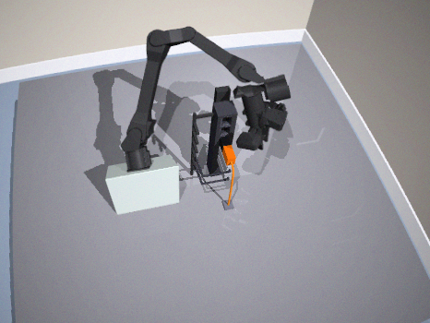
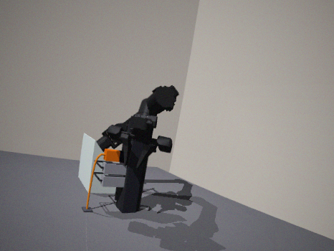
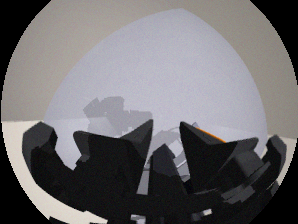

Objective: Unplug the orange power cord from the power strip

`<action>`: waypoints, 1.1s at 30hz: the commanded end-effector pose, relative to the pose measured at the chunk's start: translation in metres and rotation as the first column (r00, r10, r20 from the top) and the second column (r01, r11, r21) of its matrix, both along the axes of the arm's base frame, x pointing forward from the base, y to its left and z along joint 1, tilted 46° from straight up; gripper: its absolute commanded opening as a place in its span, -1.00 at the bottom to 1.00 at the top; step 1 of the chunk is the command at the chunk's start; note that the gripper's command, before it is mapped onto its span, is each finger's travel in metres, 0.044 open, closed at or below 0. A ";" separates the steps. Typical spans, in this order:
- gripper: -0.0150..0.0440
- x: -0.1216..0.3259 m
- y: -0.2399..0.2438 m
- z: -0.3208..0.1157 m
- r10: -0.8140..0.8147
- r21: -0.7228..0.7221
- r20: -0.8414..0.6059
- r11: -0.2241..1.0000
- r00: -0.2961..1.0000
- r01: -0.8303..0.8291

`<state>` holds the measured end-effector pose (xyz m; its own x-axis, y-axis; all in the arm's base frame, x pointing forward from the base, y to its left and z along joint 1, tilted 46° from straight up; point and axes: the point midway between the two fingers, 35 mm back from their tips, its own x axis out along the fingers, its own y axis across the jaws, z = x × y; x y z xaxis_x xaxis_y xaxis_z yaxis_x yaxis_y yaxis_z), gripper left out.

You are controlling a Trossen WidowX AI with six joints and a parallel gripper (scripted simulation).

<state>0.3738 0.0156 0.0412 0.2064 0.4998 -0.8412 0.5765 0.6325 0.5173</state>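
Fingers on my gripper [image 1: 250,138] stand partly closed with nothing between them; through the wrist camera I see two dark wedge-shaped tips with only grey floor in the gap, and a thin sliver of orange past the right tip.

From above, I see the gripper hanging near the middle of the floor, on the side of the strip [image 1: 220,134] that faces the right edge. It sits just beside the plug [image 1: 229,154], a little toward the far edge, and I cannot see any contact. I judge the narrowed fingers are preset to fit the plug body, and the wrist is angled down to come at it from the open side, away from the base.

The strip is a tall dark tower standing upright in a thin wire frame [image 1: 198,152]. Its sockets are the only holders here. The orange plug sits in one about midway up, so the unplugging is not yet done; whether the upper sockets hold anything I cannot tell. The cord [image 1: 232,182] curves down from the plug to a small grey anchor [image 1: 228,206] on the floor, toward the near edge.

The arm's pale base block [image 1: 143,189] stands toward the left edge, well apart from the plug.
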 end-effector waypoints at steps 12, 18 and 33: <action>0.05 -0.094 -0.088 -0.039 -0.315 0.076 -0.694 0.862 0.648 0.501; 0.05 -0.094 -0.089 -0.040 -0.315 0.076 -0.694 0.862 0.648 0.501; 0.05 -0.096 -0.074 -0.024 -0.314 0.077 -0.694 0.862 0.647 0.501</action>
